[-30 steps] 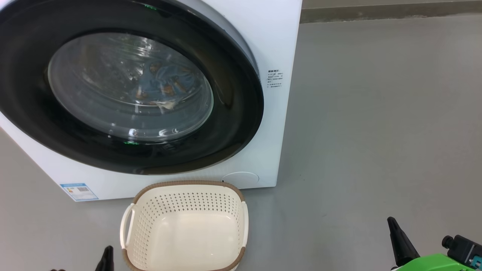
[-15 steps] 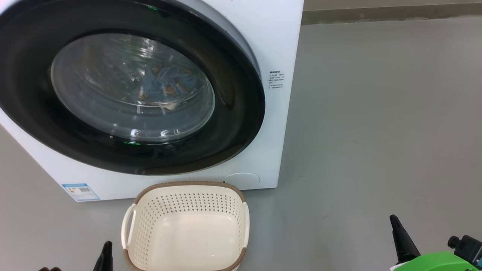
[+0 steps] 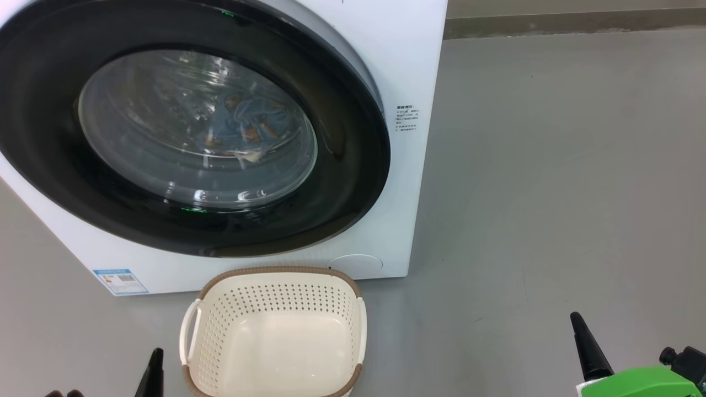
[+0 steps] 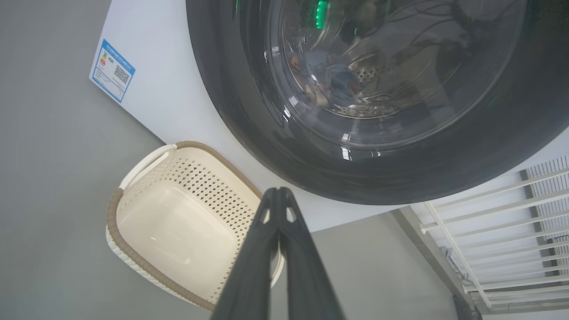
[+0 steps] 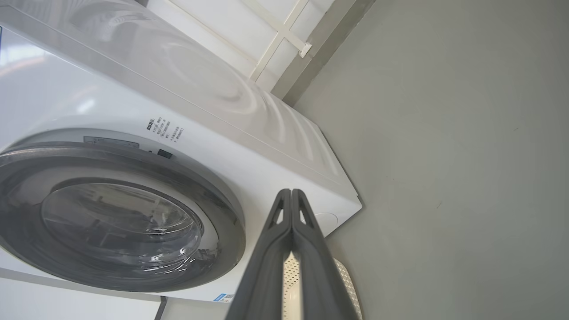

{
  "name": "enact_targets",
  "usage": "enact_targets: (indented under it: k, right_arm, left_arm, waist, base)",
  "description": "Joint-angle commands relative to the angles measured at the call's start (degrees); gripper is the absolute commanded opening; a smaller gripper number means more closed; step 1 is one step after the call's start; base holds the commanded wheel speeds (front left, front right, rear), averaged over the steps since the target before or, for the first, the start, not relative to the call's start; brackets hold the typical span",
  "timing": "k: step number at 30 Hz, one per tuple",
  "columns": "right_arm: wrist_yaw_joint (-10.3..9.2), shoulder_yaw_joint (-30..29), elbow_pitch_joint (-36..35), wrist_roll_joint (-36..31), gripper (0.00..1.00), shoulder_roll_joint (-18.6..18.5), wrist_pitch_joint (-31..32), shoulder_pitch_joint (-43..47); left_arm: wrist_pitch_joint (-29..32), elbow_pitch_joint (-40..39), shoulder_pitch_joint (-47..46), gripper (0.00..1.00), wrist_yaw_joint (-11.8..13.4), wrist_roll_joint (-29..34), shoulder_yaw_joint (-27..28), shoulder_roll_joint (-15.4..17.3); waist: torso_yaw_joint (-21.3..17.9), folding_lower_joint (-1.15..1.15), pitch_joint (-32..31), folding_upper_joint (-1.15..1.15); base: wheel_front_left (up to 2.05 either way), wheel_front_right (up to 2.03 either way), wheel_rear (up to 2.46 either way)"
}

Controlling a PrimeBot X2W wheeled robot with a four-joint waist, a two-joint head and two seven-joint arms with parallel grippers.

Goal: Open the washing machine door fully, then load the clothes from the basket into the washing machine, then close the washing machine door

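Both closed: left fingers (image 3: 153, 380), right fingers (image 3: 589, 353); basket (image 3: 276, 303) btwn, nearer left.

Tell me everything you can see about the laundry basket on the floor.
The basket is a small cream-white plastic tub, a rounded rectangle with rows of holes in its walls, a smooth glossy bottom, a brown woven-look rim and pale loop handles on its two sides. It stands upright and empty on the grey floor, just in front of the washing machine, below its round door. Whether it touches the machine cannot be told.
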Motion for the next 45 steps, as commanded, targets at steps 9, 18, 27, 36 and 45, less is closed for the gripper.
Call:
enact_targets:
  k: [9,18,27,36,45]
  right_arm:
    - [-0.09,-0.4,-2.4,6.5,0.0,0.1,2.0,-3.0]
    - [-0.09,-0.9,-2.9,10.8,0.0,0.5,3.3,-3.3]
    - [-0.1,-1.5,-3.5,15.6,0.0,1.0,4.9,-3.6]
    - [-0.11,-2.0,-4.1,20.4,0.0,1.6,6.4,-4.0]
    - [-0.12,-2.6,-4.7,25.2,0.0,2.1,7.9,-4.3]
  left_arm:
    - [2.0,-1.9,-3.5,0.0,-0.1,-6.3,2.3,0.3]
    - [3.3,-2.1,-4.1,0.0,-0.1,-10.7,3.0,0.0]
    - [4.9,-2.4,-4.7,0.0,-0.1,-15.7,3.8,-0.3]
    - [6.4,-2.6,-5.3,0.0,-0.1,-20.7,4.6,-0.7]
    - [7.9,-2.9,-6.0,0.0,-0.1,-25.7,5.4,-1.0]
  waist:
    - [0.2,-0.01,-0.2,0.0]
    - [0.4,-0.01,-0.4,0.0]
    - [0.5,-0.01,-0.6,0.0]
    - [0.7,-0.01,-0.8,0.0]
    - [0.9,-0.01,-0.9,0.0]
  base:
    - [0.0,0.0,0.0]
    - [0.0,0.0,0.0]
    - [0.0,0.0,0.0]
    - [0.0,0.0,0.0]
    - [0.0,0.0,0.0]
